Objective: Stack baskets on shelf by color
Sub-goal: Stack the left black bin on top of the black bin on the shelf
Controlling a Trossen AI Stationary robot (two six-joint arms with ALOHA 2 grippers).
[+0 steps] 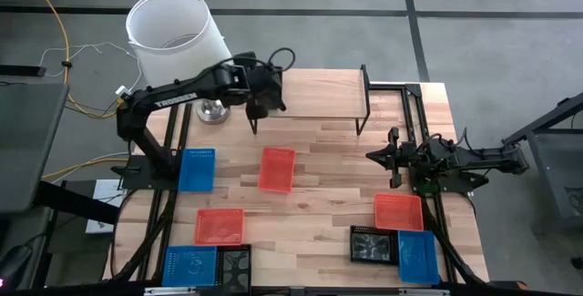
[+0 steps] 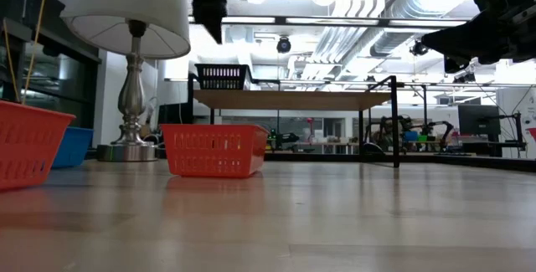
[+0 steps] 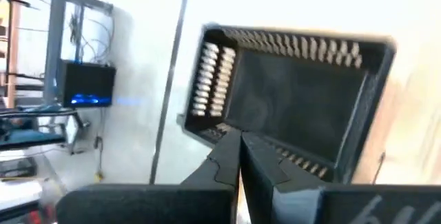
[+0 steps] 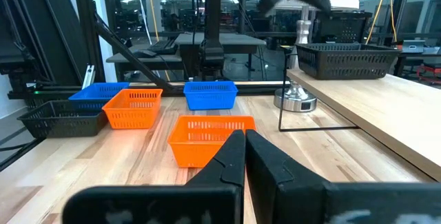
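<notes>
A black basket [image 2: 222,77] stands on its base on the left end of the shelf [image 2: 293,99]; the left wrist view looks down into the black basket [image 3: 289,100]. My left gripper [image 2: 209,12] hangs shut above it, clear of it, with nothing between its fingers [image 3: 240,141]. Red and blue baskets lie on the table: a red one [image 1: 277,168] and a blue one [image 1: 196,168] in front of the shelf, others near the front edge. My right gripper [image 1: 390,157] waits shut at the table's right side.
A lamp with a white shade [image 1: 173,27] and a metal foot [image 1: 214,109] stands beside the shelf's left end, close to my left arm. Red [image 1: 219,226], blue [image 1: 189,264] and black [image 1: 235,264] baskets sit front left; red [image 1: 398,211], black [image 1: 372,244] and blue [image 1: 417,255] front right.
</notes>
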